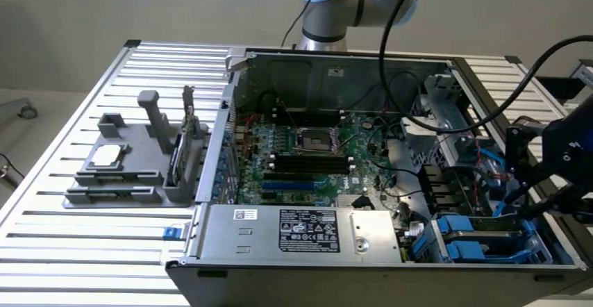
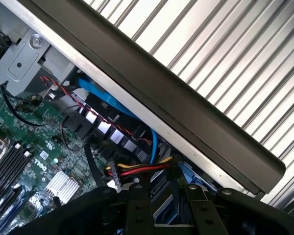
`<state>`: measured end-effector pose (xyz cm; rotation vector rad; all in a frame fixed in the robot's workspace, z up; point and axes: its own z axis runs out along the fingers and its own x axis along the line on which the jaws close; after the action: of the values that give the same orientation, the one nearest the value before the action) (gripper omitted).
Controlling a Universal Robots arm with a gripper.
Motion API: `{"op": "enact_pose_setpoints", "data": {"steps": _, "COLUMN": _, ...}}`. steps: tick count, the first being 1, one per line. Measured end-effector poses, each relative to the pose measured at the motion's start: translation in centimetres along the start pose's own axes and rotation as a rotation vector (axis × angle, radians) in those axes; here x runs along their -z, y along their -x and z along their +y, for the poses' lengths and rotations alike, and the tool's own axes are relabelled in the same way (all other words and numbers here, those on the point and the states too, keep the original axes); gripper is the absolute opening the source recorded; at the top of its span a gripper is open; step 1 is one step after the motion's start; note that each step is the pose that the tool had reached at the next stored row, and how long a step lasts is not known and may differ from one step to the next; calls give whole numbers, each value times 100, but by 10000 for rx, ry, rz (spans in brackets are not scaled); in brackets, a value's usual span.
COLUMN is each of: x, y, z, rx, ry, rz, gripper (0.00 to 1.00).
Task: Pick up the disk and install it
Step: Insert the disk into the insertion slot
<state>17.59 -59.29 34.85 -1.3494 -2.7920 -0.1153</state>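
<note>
One open computer case (image 1: 371, 283) lies on a slatted table (image 1: 55, 251). Reading the exterior view as a clock face centred on the motherboard (image 1: 306, 161), the work sits at about 4 o'clock. There, in the case's near corner, the disk (image 1: 491, 239) rests low among blue plastic, showing a grey face with a blue frame along its edges. Its long axis seems to run roughly from 9 to 3 o'clock, tipped a little toward 4, with blue tabs at the 9 o'clock end. How far it is seated I cannot tell.

The gripper (image 1: 526, 199) hangs just above the disk's 2 o'clock side, its dark body angled down toward it. In the wrist view two fingers (image 2: 137, 208) stand with a moderate gap between them, over blue plastic and a bundle of red and yellow wires (image 2: 137, 170). Whether they pinch the disk or merely flank it I cannot tell.

A grey power supply (image 1: 287, 230) lies at 6 o'clock of the motherboard. At 9 o'clock, outside the case, a grey holder (image 1: 139, 182) on the table carries a small square chip (image 1: 105, 155) and an upright card (image 1: 188, 137).
</note>
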Motion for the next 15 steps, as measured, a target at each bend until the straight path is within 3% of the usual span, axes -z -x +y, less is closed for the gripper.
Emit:
{"op": "enact_pose_setpoints", "data": {"steps": 10, "x": 5, "y": 134, "z": -103, "rx": -128, "ry": 1, "rz": -1, "gripper": 31}}
{"op": "enact_pose_setpoints", "data": {"steps": 15, "x": -1, "y": 122, "z": -134, "rx": -286, "ry": 28, "rz": 12, "gripper": 31}}
